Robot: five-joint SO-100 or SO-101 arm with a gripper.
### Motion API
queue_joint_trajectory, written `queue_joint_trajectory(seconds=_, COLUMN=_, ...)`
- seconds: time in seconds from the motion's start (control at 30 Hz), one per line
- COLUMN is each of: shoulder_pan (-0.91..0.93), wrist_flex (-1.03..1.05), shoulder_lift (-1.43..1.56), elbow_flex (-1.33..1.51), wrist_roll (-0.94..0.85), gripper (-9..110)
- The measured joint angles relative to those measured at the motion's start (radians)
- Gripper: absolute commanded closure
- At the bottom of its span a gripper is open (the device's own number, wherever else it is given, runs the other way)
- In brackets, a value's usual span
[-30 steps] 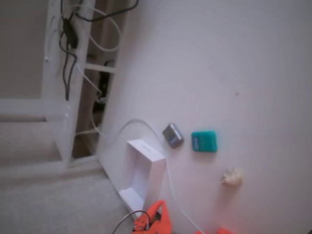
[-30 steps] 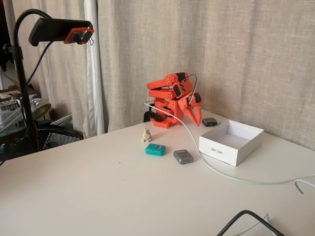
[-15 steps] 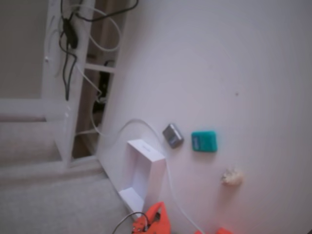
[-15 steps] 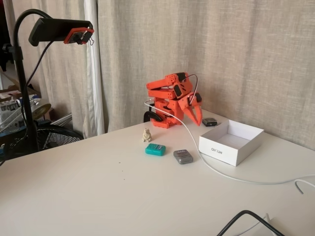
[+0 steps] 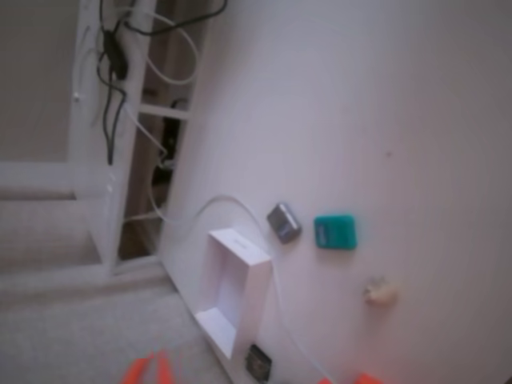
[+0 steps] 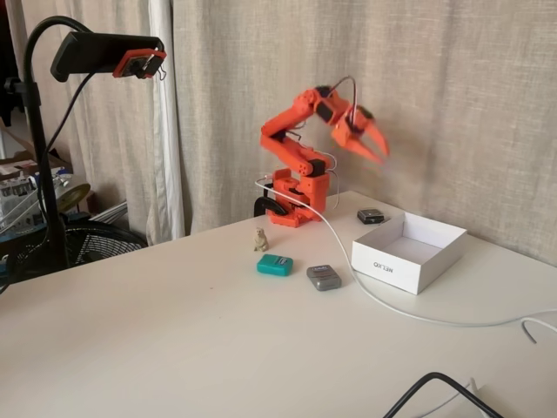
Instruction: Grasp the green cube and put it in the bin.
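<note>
The green cube (image 6: 274,265) (image 5: 335,231) lies flat on the white table, between a beige lumpy figure and a grey block. The bin (image 6: 409,252) (image 5: 236,292), a shallow white box, stands to the right of the cube in the fixed view that faces the arm, and looks empty. The orange arm is raised high above its base. My gripper (image 6: 379,150) hangs open in the air over the bin's far side, well above and to the right of the cube, holding nothing. Its two orange fingertips (image 5: 136,371) poke in at the bottom edge of the downward-looking fixed view.
A grey metallic block (image 6: 324,278) (image 5: 283,222) lies next to the cube, and a beige figure (image 6: 259,239) (image 5: 381,292) behind it. A small dark object (image 6: 371,216) sits behind the bin. A white cable (image 6: 392,307) runs past the bin's front. A camera stand (image 6: 52,139) rises at the left.
The arm has unfolded from its low resting pose and swung up. The gripper rose from beside the base to high above the bin. Cube and bin have not moved.
</note>
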Motion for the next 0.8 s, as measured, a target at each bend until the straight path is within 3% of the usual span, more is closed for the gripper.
queue_joint_trajectory(seconds=0.1, shoulder_pan=0.012, wrist_flex=0.107, shoulder_lift=-0.14, elbow_flex=-0.275, wrist_roll=0.066, gripper=89)
queue_joint_trajectory(seconds=0.27, shoulder_pan=0.095, wrist_flex=0.48, shoulder_lift=-0.396, elbow_flex=-0.735, wrist_roll=0.098, gripper=89)
queue_joint_trajectory(seconds=0.4, shoulder_pan=0.189, wrist_flex=0.54, shoulder_lift=-0.471, elbow_flex=-0.693, wrist_roll=0.112, gripper=87)
queue_joint_trajectory(seconds=0.53, shoulder_pan=0.325, wrist_flex=0.538, shoulder_lift=-0.594, elbow_flex=-0.58, wrist_roll=0.192, gripper=70)
queue_joint_trajectory(seconds=0.8, shoulder_pan=0.414, wrist_flex=0.512, shoulder_lift=-0.848, elbow_flex=-0.373, wrist_roll=0.437, gripper=74)
